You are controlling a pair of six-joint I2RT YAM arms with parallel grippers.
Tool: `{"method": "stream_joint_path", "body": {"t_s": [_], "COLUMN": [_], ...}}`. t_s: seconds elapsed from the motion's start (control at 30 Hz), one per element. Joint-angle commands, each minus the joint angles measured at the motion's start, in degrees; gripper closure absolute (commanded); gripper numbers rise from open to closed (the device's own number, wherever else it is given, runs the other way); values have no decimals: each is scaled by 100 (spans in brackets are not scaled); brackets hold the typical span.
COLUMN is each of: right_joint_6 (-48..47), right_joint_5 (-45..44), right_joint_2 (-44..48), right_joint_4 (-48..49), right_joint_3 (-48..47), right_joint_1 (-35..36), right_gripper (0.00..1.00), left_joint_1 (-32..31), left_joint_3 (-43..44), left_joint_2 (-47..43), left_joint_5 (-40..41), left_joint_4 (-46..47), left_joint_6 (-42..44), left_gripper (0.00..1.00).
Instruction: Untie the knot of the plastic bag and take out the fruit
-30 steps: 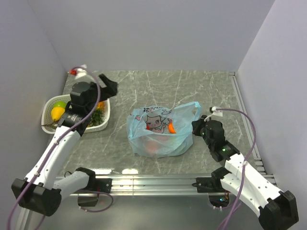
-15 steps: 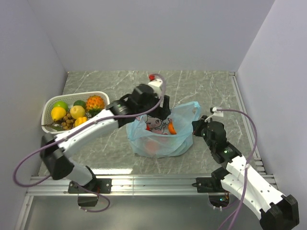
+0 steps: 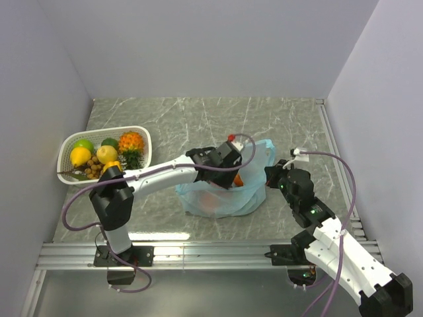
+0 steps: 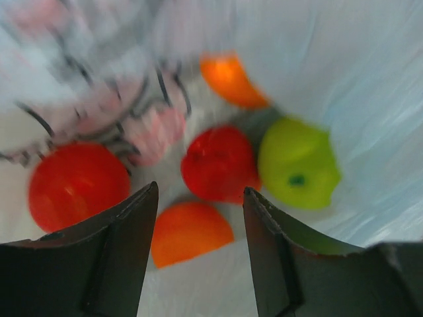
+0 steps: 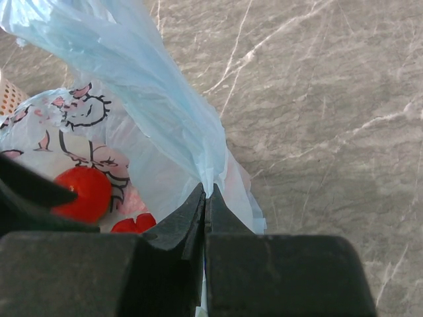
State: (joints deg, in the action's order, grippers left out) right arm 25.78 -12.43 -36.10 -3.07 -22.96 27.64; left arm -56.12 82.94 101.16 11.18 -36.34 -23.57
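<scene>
The left gripper (image 4: 199, 195) sits inside the pale blue see-through plastic bag (image 4: 357, 79), jaws apart and holding nothing. Between its fingers lies a round orange toy fruit (image 4: 188, 232). Past the tips is a red toy fruit (image 4: 218, 162), with a green toy apple (image 4: 297, 162) to its right. The right gripper (image 5: 206, 193) is pinched tight on the bag's gathered rim, with the grey marbled table (image 5: 317, 99) beyond.

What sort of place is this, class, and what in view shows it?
Probably a robot test booth: plain walls box in a marble-look table, with the left arm and right arm bolted to its near rail.
</scene>
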Motion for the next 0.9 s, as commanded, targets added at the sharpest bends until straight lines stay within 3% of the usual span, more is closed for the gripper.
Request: {"method": "stream_joint_path", "body": {"t_s": [0.0,0.33,0.5,0.87], "right_joint_6": [-64,-20,-3,41], "right_joint_5": [3,-93,-85,-102], "right_joint_2": [15,-20,-73,-73], "right_joint_4": [87,78,105,43], "right_joint_3": [-165,-139,-130,-112], "right_joint_1": [58,75,92,180], "right_gripper": [99,99,98,96], "left_joint_1": [-223,-962,-1103,-1296], "left_joint_3": [-400,-1851,-2220,-2589], "left_joint_2": [-386,-1072,-1170,-730], "left_joint_5": [51,24,-81,324], "left_joint_4": [-198,-32,259,-216], "left_joint_6": [-349,-1246,-1562,-2186], "left_gripper": [41,38,30,6]}}
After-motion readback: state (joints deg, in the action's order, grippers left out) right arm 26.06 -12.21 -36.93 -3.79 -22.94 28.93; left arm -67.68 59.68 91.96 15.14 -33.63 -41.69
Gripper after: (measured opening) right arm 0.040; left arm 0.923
